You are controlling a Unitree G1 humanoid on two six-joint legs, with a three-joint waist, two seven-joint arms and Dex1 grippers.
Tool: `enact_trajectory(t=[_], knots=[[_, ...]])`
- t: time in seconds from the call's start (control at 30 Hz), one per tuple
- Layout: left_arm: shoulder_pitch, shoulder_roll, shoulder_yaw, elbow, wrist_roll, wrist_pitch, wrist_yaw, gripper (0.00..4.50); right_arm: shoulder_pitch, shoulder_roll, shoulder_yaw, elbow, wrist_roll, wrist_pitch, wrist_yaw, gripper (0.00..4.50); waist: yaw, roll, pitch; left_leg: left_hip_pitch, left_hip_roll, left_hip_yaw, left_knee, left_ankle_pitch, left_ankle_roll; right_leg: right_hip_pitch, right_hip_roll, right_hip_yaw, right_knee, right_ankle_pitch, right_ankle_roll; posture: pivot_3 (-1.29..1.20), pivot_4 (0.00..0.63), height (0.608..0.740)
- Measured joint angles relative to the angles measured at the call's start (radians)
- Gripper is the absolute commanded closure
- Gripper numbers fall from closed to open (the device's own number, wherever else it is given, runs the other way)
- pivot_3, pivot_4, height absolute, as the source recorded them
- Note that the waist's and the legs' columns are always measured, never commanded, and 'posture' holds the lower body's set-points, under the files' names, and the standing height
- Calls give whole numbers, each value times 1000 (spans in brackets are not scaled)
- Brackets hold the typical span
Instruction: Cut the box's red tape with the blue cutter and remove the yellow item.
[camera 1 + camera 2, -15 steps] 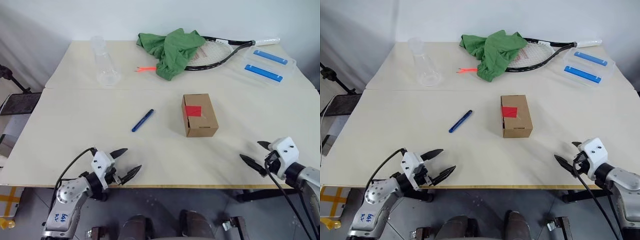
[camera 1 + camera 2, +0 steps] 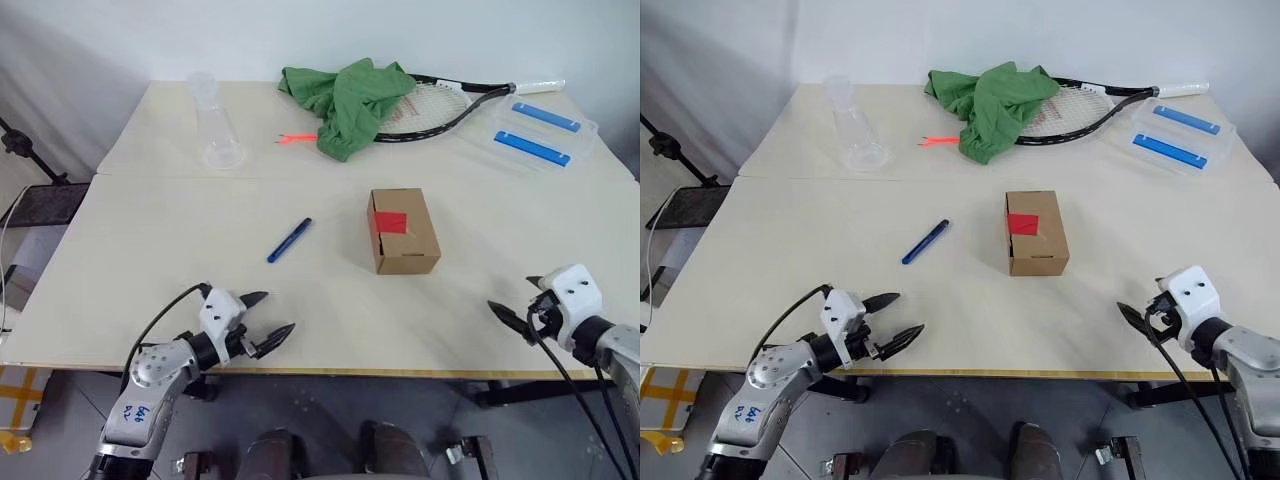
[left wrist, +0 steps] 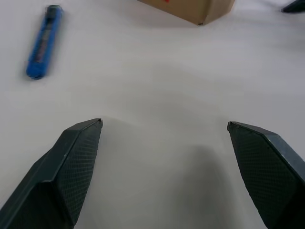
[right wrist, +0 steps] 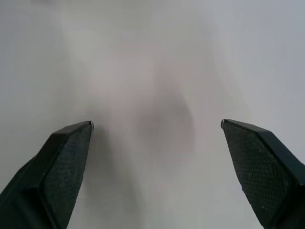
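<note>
Red tape [image 2: 390,222] sits uncut on the box [image 2: 403,231], which stands shut near the middle of the worktop [image 2: 150,230]; nothing yellow shows, so I judge it is inside. The blue cutter [image 2: 288,240] lies untouched to the box's left, well apart from it. All the work is ahead: pick up, cut, open, remove. My left fingers [image 2: 268,320] are spread wide and empty by the near edge, short of the cutter; my right fingers [image 2: 515,303] are likewise apart and empty. Against half a second ago, my left hand has crept slightly forward; box and cutter have not moved.
</note>
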Motion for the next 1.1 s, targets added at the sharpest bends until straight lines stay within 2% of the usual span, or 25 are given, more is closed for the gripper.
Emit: enact_trajectory(t=[0.33, 0.4, 0.43, 0.63, 0.9, 1.1], knots=[[-86, -81, -54, 50, 69, -21, 71, 3748, -140, 25, 21, -2, 11, 113, -49, 4402, 5, 0, 0, -2, 0, 0, 1, 0, 1, -1, 3, -4, 0, 0, 0, 0, 150, 740], [-133, -111, -61, 90, 94, -21, 98, 4396, -207, 50, 45, 27, 2, 136, -73, 4500, 5, 0, 0, -2, -1, 0, 2, 1, 2, -1, 3, -4, 1, 1, 2, 0, 150, 740], [-161, -129, -65, 106, 104, -21, 116, 4457, -238, 60, 57, 39, 1, 144, -83, 4500, 5, 0, 0, -3, -1, 0, 2, 2, 3, -1, 3, -4, 0, 1, 2, 0, 150, 740], [-285, -211, -96, 216, 187, -20, 216, 4457, -357, 109, 122, 110, -19, 143, -112, 4500, 4, 0, 0, -7, -2, -1, 3, 2, 3, -3, 3, -6, 0, 2, 3, 0, 150, 740], [-509, -412, -135, 401, 212, -44, 307, 4457, -524, 228, 238, 334, -87, 84, -153, 4500, 8, -1, 1, -12, -4, -4, 5, 4, 5, -4, 3, -10, -1, 3, 6, 0, 150, 740], [-654, -452, -133, 628, 218, -157, 299, 4457, -487, 223, 247, 229, -71, 171, -109, 4500, 7, -1, 1, -13, -4, -5, 5, 4, 5, -4, 3, -12, -2, 3, 6, 0, 150, 740]])
